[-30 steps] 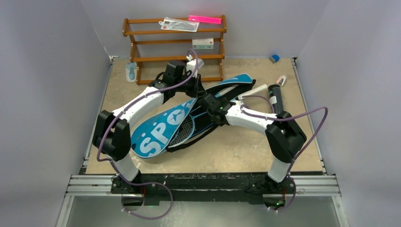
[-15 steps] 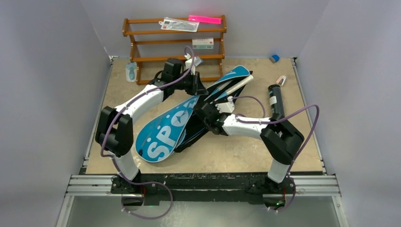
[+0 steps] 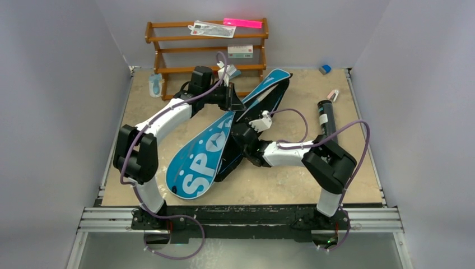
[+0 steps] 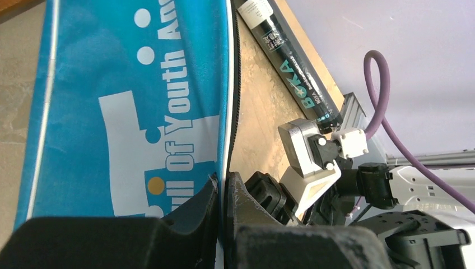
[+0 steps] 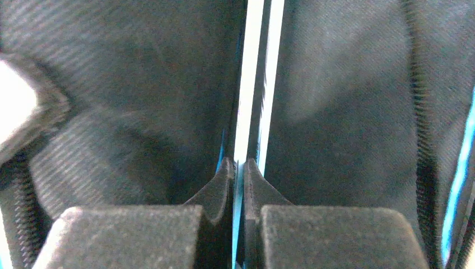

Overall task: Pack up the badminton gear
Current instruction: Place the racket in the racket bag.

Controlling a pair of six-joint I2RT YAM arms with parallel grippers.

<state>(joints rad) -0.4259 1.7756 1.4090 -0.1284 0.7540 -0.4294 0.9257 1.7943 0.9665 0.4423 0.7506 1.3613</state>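
R tool point(image 5: 238, 163) nips pale-blue rim point(image 5: 255, 84) inside bag point(image 3: 201, 159), unseen from top cam.

Blue bag point(image 3: 197, 163), white lettering

The blue bag point(image 3: 204, 157) lies slantwise across the middle of the worktop point(image 3: 274, 186). Both arms reach over it, the left tool point(image 4: 223, 185) and right tool point(image 5: 240, 165) pinched on its edge. The wooden rack point(image 3: 168, 53) blocks the far side, and the black tube point(image 3: 325, 117) lies at the right. Bare worktop shows along the near edge.
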